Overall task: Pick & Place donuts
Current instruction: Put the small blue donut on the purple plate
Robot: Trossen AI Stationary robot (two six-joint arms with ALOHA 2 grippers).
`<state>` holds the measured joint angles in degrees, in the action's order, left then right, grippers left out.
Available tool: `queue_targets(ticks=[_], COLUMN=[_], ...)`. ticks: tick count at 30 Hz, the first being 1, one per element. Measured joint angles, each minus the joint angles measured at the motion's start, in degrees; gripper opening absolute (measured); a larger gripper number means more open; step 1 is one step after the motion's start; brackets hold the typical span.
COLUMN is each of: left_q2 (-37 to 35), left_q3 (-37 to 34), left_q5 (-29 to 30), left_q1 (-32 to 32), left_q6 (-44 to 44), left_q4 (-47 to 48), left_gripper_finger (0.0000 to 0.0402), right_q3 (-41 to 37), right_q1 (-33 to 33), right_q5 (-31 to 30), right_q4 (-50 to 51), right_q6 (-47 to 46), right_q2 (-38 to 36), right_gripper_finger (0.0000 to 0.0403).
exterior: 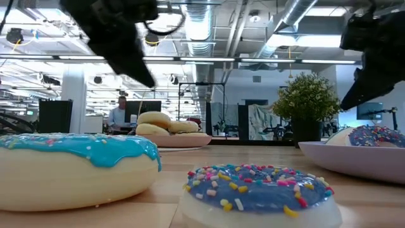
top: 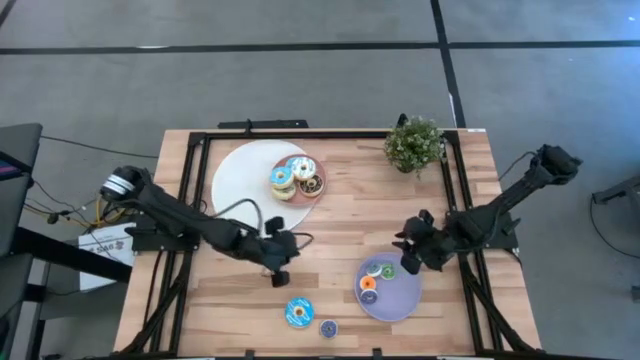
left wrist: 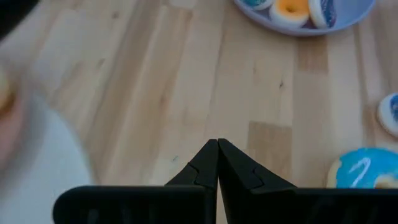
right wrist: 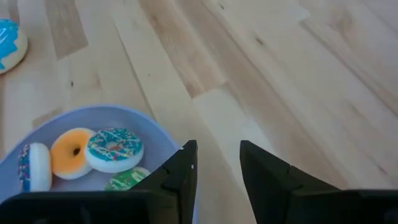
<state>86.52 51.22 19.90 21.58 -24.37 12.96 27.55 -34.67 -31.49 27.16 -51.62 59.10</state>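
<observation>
Several small donuts lie on a lavender plate at the near right; the right wrist view shows an orange one and a teal one among them. A large blue-iced donut and a small blue sprinkled donut rest flat on the wood near the front edge. More donuts are heaped on the plates at the far left. My left gripper is shut and empty above bare wood, left of the lavender plate. My right gripper hangs open and empty just past that plate's far right rim.
A large white plate lies at the far left. A potted plant stands at the far right corner. Black frame rails run along the table's sides. Bare wood lies between the plates at mid table.
</observation>
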Motion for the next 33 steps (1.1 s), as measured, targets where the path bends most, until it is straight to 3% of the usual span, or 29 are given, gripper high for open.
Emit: queue_targets(ticks=[4,7,15,23,28,33], left_q2=[7.7,12.0,17.6,17.7,17.7,20.1], left_q3=[7.1,13.5,25.4,28.4,28.5,29.8], left_q5=[-1.7,-5.7,-8.0,-7.8,-1.2,-1.5], left_q1=[-0.5,-1.3,-1.5,1.4,3.4,4.4], left_q6=[-0.3,-1.3,-2.8,1.4,3.8,5.5], left_q4=[1.3,7.5,18.9,20.4,17.7,16.4], left_gripper_finger=[0.0002,0.0019,0.0124,0.0211,0.0223,0.0224], right_q3=[-0.7,-1.0,-1.1,-1.1,-1.1,-1.1], right_q1=[-2.2,-3.8,-7.8,-9.4,-9.6,-9.6], right_q5=[-2.4,-3.0,-3.0,-3.0,-3.0,-3.0], right_q4=[-1.6,-2.4,-2.0,-2.0,-2.1,-2.1], right_q6=[0.0,0.9,0.6,-1.4,-2.0,-2.4], right_q2=[0.1,0.1,0.1,0.1,0.1,0.1], right_gripper_finger=[0.0113,0.0113,0.0113,0.0113,0.0113,0.0113])
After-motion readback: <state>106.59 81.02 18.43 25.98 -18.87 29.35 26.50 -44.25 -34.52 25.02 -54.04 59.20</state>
